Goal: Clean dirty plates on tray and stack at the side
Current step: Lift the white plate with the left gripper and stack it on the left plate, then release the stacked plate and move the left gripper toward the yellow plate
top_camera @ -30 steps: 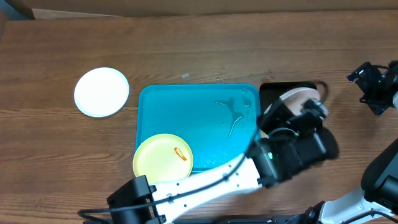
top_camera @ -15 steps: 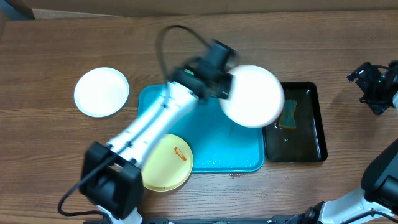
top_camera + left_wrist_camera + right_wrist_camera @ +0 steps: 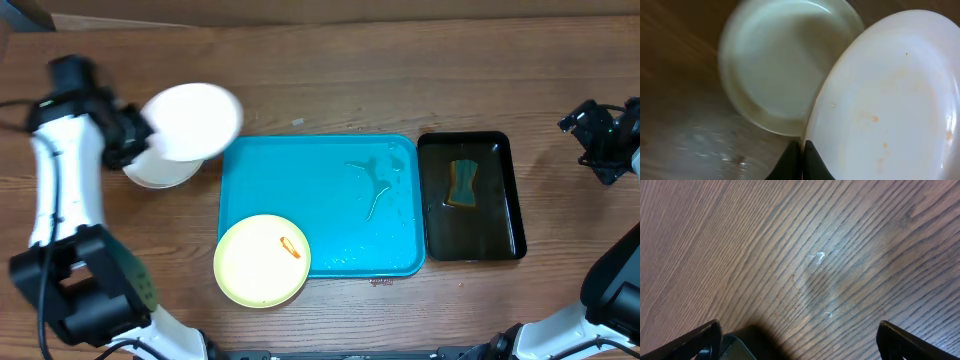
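The left tool point(image 3: 802, 150) is pinched tight on the rim of a white plate point(image 3: 192, 120), holding it tilted just above a second white plate point(image 3: 150, 172) that lies on the surface point(image 3: 400, 80) left of the tray point(image 3: 330, 160). By the look of it, this is the start of the stack at the side. An edge grip leaves the underside free to settle flat. Whether the two touch yet I cannot tell. The wrist view shows faint orange specks on the face of the one in the grip, so it may not be fully clean. The right tool point(image 3: 600, 140) hangs spread wide and empty over bare wood at the far right, out of the way

The tray holds one yellow plate point(image 3: 262, 260) in its near left corner, lapping over the rim. An orange smear point(image 3: 290, 247) on it suggests it is not yet cleaned. The rest of the tray carries only wet streaks. The black tray point(image 3: 500, 230) to its right holds a sponge point(image 3: 462, 183) in what looks like shallow water
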`<move>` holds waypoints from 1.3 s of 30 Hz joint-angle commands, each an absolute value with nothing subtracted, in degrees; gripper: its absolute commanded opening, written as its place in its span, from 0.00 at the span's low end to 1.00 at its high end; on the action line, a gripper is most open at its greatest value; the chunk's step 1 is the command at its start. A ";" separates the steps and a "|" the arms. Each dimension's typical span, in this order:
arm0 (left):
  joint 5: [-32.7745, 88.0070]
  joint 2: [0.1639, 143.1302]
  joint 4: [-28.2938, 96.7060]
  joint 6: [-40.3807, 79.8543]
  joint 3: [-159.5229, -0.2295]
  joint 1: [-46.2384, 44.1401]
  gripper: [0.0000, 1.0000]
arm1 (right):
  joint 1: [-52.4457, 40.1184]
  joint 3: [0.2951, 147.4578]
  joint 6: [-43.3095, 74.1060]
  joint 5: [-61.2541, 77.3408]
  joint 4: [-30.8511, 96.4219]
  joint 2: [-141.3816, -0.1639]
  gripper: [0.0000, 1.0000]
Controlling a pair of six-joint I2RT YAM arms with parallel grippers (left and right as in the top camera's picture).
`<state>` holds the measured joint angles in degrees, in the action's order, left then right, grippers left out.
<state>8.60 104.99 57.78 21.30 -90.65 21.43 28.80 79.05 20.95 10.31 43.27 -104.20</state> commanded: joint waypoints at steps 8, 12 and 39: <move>7.05 103.77 51.29 22.31 -86.65 33.08 0.04 | 28.91 79.90 21.06 10.59 43.11 -102.76 1.00; 6.81 103.77 45.93 22.31 -82.37 32.08 0.04 | 28.91 79.90 21.06 10.59 43.11 -102.76 1.00; 40.56 103.74 53.63 15.09 -76.90 30.00 0.99 | 28.91 79.90 21.06 10.59 43.11 -102.76 1.00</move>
